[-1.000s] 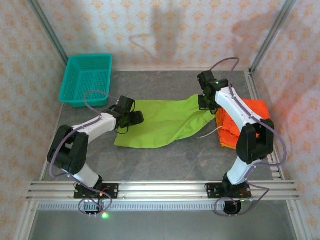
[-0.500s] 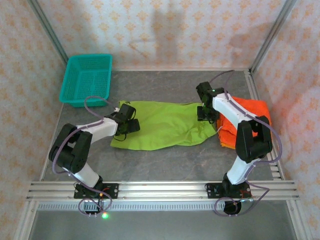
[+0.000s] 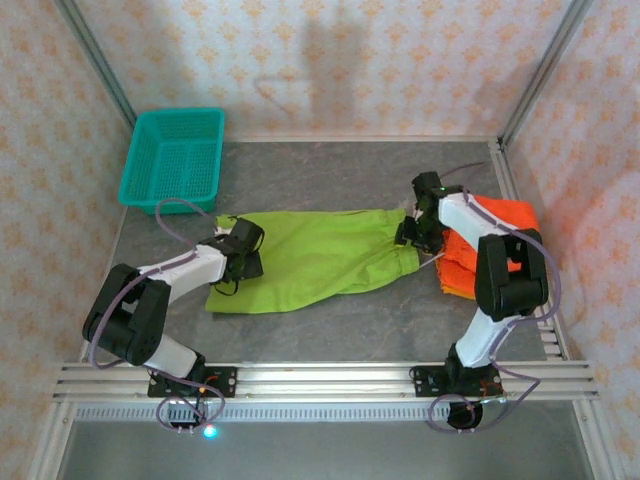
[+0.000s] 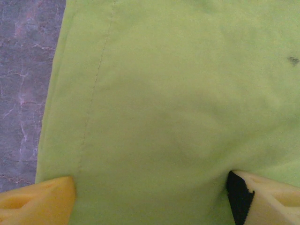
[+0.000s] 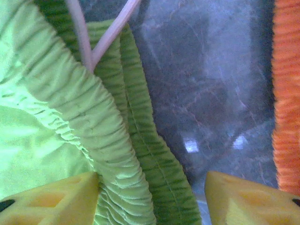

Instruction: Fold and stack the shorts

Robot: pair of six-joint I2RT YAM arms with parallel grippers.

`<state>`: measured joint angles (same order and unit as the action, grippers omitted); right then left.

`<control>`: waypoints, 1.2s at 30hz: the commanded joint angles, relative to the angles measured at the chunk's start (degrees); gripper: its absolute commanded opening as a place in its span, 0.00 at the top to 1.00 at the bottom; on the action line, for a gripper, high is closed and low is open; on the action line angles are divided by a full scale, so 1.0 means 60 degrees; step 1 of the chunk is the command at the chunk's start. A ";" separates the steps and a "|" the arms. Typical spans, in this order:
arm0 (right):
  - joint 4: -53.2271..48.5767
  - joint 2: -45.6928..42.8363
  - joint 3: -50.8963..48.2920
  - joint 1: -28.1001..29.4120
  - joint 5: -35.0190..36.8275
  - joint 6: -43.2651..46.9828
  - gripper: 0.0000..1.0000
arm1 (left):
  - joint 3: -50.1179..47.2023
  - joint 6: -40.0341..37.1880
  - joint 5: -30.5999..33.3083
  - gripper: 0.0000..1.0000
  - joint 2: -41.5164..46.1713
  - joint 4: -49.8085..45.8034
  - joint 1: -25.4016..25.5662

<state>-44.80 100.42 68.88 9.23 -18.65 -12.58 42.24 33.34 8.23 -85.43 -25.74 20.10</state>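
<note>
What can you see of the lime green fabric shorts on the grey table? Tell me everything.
The lime green fabric shorts lie spread nearly flat across the middle of the grey marbled table, smooth thin cloth with a stitched seam and a small dark mark. The gathered elastic waistband points right, with a pale drawstring, a gap short of the orange shorts. The left gripper stands open over the left end, the right gripper open at the waistband.
</note>
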 commanded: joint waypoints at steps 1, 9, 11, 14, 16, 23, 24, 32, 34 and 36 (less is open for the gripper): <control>0.0626 0.0443 0.0187 -0.0041 -0.0873 -0.0144 0.39 | -0.0080 -0.0030 0.0474 0.15 0.0255 -0.0446 -0.0098; 0.0681 0.1486 0.0680 -0.0207 -0.0886 -0.0214 0.36 | -0.0015 -0.0028 0.0486 0.15 0.0307 -0.0488 -0.0095; 0.0842 0.1552 0.0481 -0.0206 -0.0908 -0.0283 0.41 | -0.0008 -0.0035 0.0485 0.15 0.0307 -0.0489 -0.0098; 0.1076 0.1639 0.0176 -0.0194 -0.1005 -0.0414 0.50 | 0.0058 -0.0035 0.0445 0.15 0.0307 -0.0508 -0.0098; 0.1080 0.1713 0.0080 -0.0166 -0.0889 -0.0432 0.57 | 0.0095 -0.0034 0.0430 0.15 0.0327 -0.0555 -0.0098; 0.0794 0.1791 0.0179 0.0251 0.0379 -0.0349 0.86 | 0.0205 0.0066 0.0191 0.15 0.0650 -0.0539 -0.0098; 0.0735 0.1849 0.0218 0.0333 0.0605 -0.0322 0.89 | 0.0230 0.0080 0.0128 0.15 0.0726 -0.0523 -0.0098; 0.0614 0.1293 0.0297 0.0640 0.1498 -0.0148 0.98 | 0.0340 -0.0109 -0.0341 0.11 0.1911 -0.0418 -0.0097; 0.0400 0.0920 0.0486 0.0712 0.1741 -0.0059 0.99 | 0.0278 -0.0201 -0.0521 0.05 0.2417 -0.0267 -0.0098; 0.0026 0.0521 0.0793 0.0799 0.2160 0.0121 1.00 | 0.0203 -0.0271 -0.0580 0.00 0.2984 -0.0167 -0.0097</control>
<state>-39.64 106.69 72.14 13.58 -13.61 -13.85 42.70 32.73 5.56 -71.75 -27.27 20.10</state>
